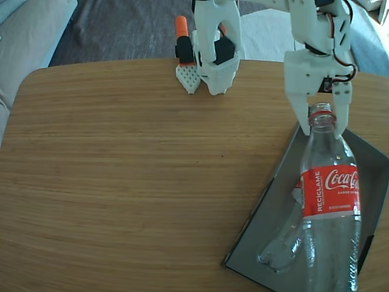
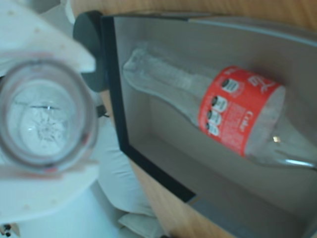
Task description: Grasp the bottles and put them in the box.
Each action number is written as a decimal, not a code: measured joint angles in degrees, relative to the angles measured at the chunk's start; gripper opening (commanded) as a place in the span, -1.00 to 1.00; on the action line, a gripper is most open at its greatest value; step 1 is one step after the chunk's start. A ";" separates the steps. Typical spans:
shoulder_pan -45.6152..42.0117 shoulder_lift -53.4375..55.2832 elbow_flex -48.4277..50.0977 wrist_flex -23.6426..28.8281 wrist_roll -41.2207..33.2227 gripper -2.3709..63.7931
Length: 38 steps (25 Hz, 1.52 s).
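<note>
A clear Coca-Cola bottle with a red label hangs upright over the grey box at the right of the fixed view. My gripper is shut on its neck, just under the red ring. The wrist view looks straight down its open mouth, with white fingers on either side of it. A second bottle lies on its side on the box floor. In the fixed view only its clear end and a sliver of its red label show, beside the held bottle.
The box sits at the right edge of the wooden table. The arm's white base and an orange-and-black part stand at the table's far edge. A dark round object lies just outside the box corner.
</note>
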<state>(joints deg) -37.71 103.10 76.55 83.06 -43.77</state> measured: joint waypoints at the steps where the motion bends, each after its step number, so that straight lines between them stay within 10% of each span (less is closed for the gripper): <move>1: -1.14 0.00 0.00 -0.18 1.14 -0.94; 20: -12.30 -8.61 -2.29 -6.68 8.17 -0.94; 38: -13.10 -18.98 -13.97 -0.97 21.18 -0.94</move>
<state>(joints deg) -50.80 84.11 62.58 82.09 -22.59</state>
